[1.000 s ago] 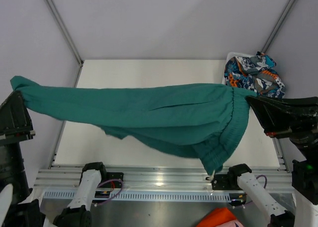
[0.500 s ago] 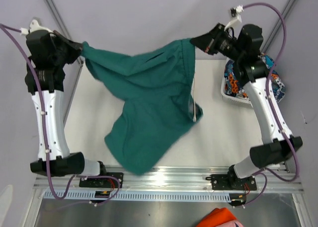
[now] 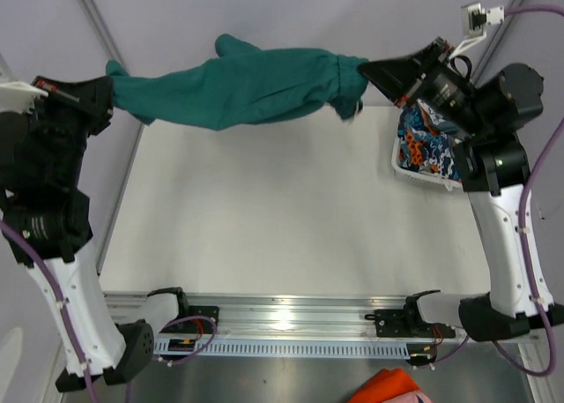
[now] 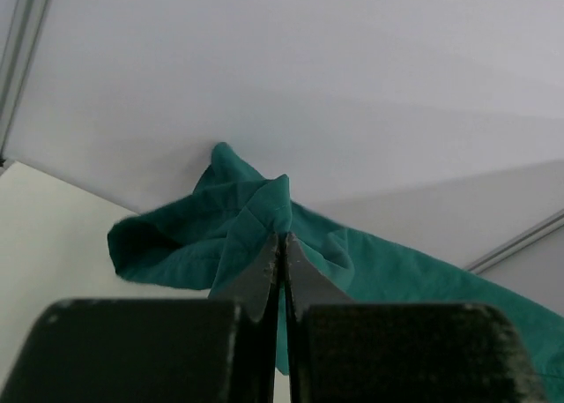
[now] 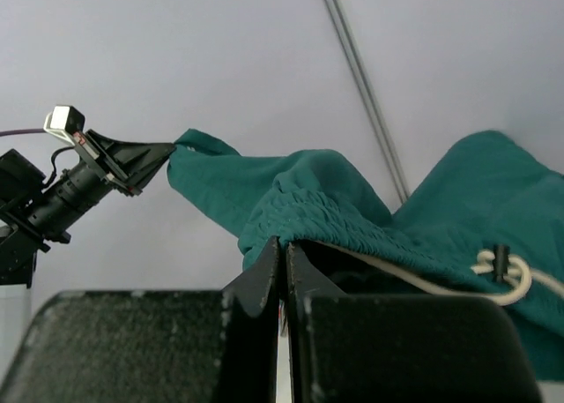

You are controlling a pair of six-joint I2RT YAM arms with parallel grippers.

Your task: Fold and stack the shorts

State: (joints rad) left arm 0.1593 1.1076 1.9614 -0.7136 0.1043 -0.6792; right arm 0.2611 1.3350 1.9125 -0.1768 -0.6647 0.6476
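The teal-green shorts [image 3: 247, 87] hang bunched in the air above the table's far edge, stretched between both grippers. My left gripper [image 3: 109, 99] is shut on their left end, seen in the left wrist view [image 4: 282, 237] with the fabric [image 4: 251, 213] pinched in the tips. My right gripper [image 3: 366, 70] is shut on the elastic waistband [image 5: 344, 213], with the pale drawstring [image 5: 502, 271] hanging beside it. The printed orange, blue and white shorts [image 3: 432, 138] lie in the white mesh basket [image 3: 398, 169] at the far right.
The cream table top [image 3: 291, 218] lies below the raised shorts. A metal rail [image 3: 291, 319] runs along the near edge between the arm bases. An orange cloth [image 3: 388, 387] shows at the bottom edge. Grey walls stand close behind and at both sides.
Both arms have swung back. The teal shorts went from stretched high over the table, to hanging spread mid-air, to bunched in a narrow band high above the far edge.
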